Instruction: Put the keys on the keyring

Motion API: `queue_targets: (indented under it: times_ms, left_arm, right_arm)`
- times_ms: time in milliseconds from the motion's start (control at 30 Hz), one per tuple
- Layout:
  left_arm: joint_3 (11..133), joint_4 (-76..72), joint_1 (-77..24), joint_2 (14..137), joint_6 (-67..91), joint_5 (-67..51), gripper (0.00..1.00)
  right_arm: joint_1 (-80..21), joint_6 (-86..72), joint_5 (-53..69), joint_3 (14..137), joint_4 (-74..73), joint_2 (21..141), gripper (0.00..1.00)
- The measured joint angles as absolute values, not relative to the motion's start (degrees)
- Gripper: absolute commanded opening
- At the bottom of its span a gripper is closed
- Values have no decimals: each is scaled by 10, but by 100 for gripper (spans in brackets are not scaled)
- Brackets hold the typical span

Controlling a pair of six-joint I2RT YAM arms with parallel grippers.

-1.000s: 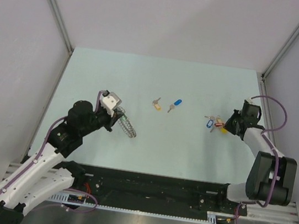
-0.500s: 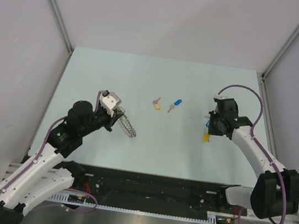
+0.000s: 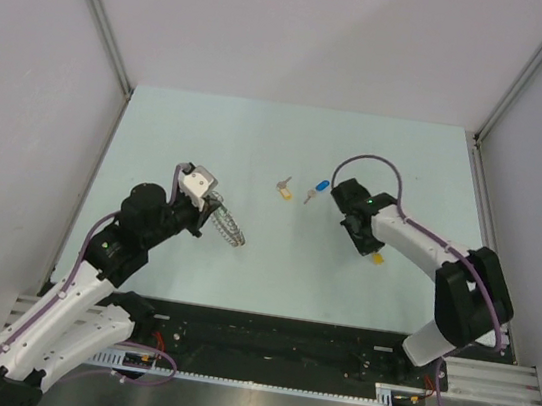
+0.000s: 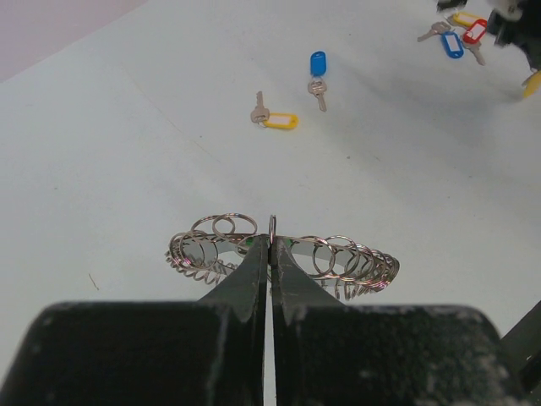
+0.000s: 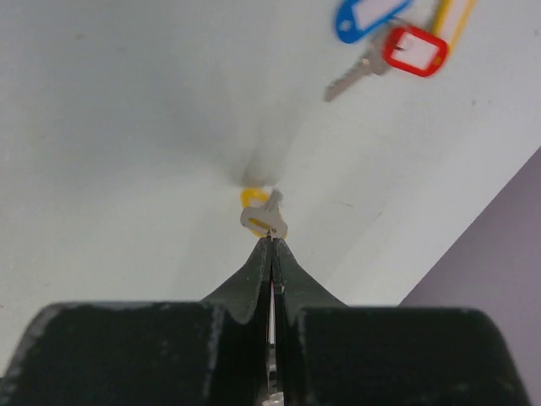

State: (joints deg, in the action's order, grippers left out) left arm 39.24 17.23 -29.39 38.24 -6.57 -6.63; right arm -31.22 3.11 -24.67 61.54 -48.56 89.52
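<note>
Right claw has swung in toward the middle pinching a yellow-tag key, so go slow lining it up with the keyring that the left claw is clamping.

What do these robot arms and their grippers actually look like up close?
The left arm and right arm have white tube-like links joined by chunky black joints. A thin purple cable loops along each. The left wrist carries a small white box. The left gripper and right gripper are matte black, each with two flat fingers tapering to a narrow tip.
</note>
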Motion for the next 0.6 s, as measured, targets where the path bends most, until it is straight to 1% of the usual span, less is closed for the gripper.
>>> queue_targets:
  times_ms: [233, 433, 600]
  left_arm:
    - [392, 173, -294, 376, -66, -51, 0]
    - [392, 173, -294, 369, -66, -47, 0]
    - [392, 173, -294, 364, -67, -47, 0]
  right_arm:
    - [-431, 115, -253, 642, -484, 993, 0]
    - [-482, 168, -234, 703, -466, 1065, 0]
    - [-519, 200, -215, 743, -449, 1119, 4]
